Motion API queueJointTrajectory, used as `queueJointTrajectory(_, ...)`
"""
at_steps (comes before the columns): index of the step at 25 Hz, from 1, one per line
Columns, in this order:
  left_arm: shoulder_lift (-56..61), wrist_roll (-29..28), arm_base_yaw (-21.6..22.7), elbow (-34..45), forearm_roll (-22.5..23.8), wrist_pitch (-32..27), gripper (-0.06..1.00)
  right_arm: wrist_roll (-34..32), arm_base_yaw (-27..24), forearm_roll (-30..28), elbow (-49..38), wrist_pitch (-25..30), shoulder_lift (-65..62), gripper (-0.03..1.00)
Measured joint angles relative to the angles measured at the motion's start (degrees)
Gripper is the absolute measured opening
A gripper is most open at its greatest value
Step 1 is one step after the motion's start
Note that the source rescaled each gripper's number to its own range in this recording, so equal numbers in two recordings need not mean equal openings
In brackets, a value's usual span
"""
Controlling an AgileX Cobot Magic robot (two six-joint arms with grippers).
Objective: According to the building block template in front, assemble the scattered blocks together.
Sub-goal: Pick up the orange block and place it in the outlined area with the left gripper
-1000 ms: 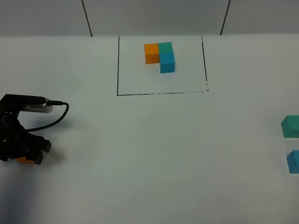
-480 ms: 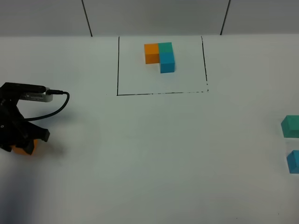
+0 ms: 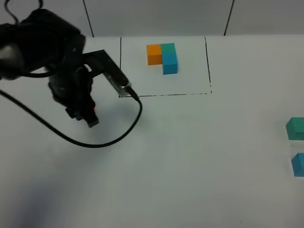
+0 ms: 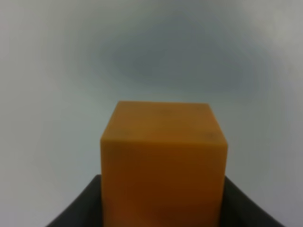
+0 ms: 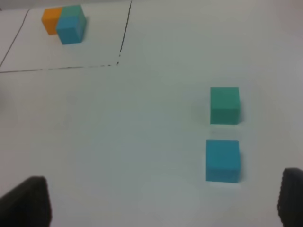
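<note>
The building block template (image 3: 163, 57) is an L of orange, teal-green and blue cubes inside a black drawn rectangle at the far middle; it also shows in the right wrist view (image 5: 64, 21). My left gripper (image 3: 88, 116) is shut on the orange block (image 4: 163, 156) and holds it above the table, left of the rectangle's near left corner. The block is almost hidden by the gripper in the exterior view. The teal-green block (image 3: 295, 128) and the blue block (image 3: 298, 164) lie at the far right edge. My right gripper (image 5: 158, 203) is open, near the blue block (image 5: 222, 160) and the teal-green block (image 5: 224, 105).
A white table (image 3: 190, 156) spans the view, with a grey wall behind it. The left arm's black cable (image 3: 95, 142) hangs in a loop over the table's left half.
My left arm has lifted the orange block off the table at the near left and swung up and to the right, toward the rectangle. The teal-green and blue blocks have not moved.
</note>
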State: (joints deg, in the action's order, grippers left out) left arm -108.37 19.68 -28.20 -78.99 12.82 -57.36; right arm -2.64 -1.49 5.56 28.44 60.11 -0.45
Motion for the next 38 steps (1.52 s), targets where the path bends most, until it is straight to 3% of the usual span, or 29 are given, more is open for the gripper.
queueJointTrajectory(6, -14.5, 8.1, -4.9, -19.2, 0.0, -10.2, 0.01, 0.1, 0.0, 0.2, 0.0, 0.0, 0.0, 0.94)
queueJointTrajectory(12, -24.3, 18.4, -7.0, -30.3, -3.5, -11.1, 0.01, 0.1, 0.0, 0.2, 0.0, 0.0, 0.0, 0.94)
queueJointTrajectory(18, -26.3, 23.9, -8.3, -31.6, -8.4, -11.0, 0.01, 0.1, 0.0, 0.2, 0.0, 0.0, 0.0, 0.92)
queueJointTrajectory(29, -28.0, 25.1, -8.9, -31.7, -7.3, -5.4, 0.01, 0.1, 0.0, 0.3, 0.0, 0.0, 0.0, 0.88)
queueJointTrajectory(38, -29.2, 25.2, -8.9, -32.2, -7.3, -5.2, 0.01, 0.1, 0.0, 0.4, 0.0, 0.0, 0.0, 0.88)
